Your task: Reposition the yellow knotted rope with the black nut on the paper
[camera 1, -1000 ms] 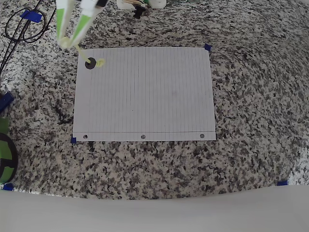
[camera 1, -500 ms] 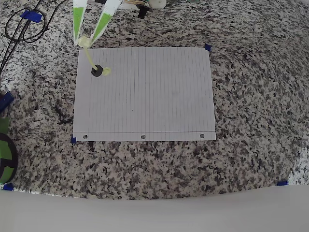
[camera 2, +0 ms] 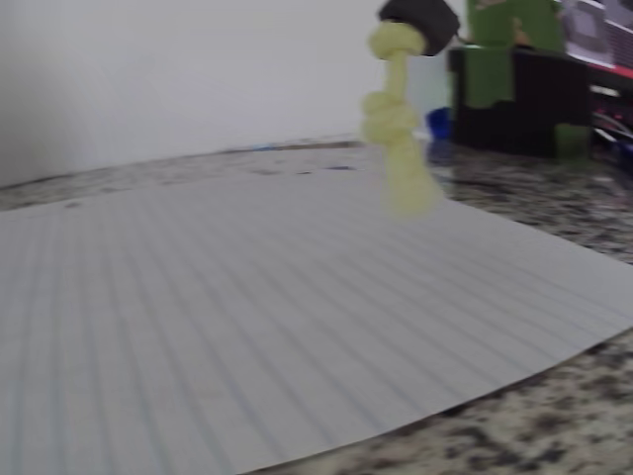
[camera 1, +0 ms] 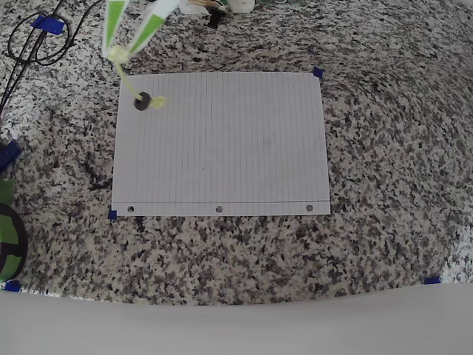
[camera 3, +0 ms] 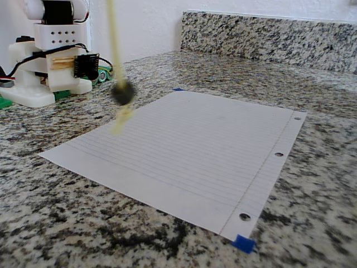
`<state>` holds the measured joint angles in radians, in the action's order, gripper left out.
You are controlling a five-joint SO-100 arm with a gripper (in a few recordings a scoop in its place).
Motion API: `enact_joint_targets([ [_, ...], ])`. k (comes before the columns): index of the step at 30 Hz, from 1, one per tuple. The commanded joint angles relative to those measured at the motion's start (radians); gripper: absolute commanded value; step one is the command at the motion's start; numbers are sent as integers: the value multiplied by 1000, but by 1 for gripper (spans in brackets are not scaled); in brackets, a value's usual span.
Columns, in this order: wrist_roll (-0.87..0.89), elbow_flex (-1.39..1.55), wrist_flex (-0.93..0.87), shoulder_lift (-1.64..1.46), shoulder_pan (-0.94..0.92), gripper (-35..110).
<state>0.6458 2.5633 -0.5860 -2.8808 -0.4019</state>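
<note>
My gripper [camera 1: 118,53], with green and white fingers [camera 1: 151,29], is shut on the upper knot of the yellow knotted rope [camera 1: 128,78], just beyond the paper's [camera 1: 222,148] far left corner in the overhead view. The rope [camera 3: 114,44] hangs straight down and looks blurred in the fixed view. The black nut [camera 1: 141,101] sits low on the cord, just above the bottom knot [camera 1: 157,102]. In the fixed view the nut [camera 3: 122,92] and the rope's lower end hang clear above the paper [camera 3: 212,145]. The wrist view shows the nut [camera 2: 420,25] and the knotted rope [camera 2: 396,129] over the paper [camera 2: 247,327].
The arm's white base [camera 3: 50,61] stands beyond the paper's far left corner. Black cables [camera 1: 33,44] loop at the top left, and a green and black object [camera 1: 7,237] lies at the left edge. Blue tape pieces [camera 1: 318,72] mark the sheet's corners. A granite backsplash [camera 3: 268,36] runs behind.
The gripper swung right, then back a little left and away from the sheet. The hanging nut and bottom knot swung with it, staying over the paper's far left corner.
</note>
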Motion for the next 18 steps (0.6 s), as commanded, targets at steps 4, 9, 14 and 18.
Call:
enact_joint_targets([
  [4, 14, 40, 64, -23, -29, 0],
  [9, 32, 196, 80, -160, 104, 0],
  [14, 54, 368, -9, -360, 244, 0],
  [18, 54, 379, -58, -380, 328, 0],
])
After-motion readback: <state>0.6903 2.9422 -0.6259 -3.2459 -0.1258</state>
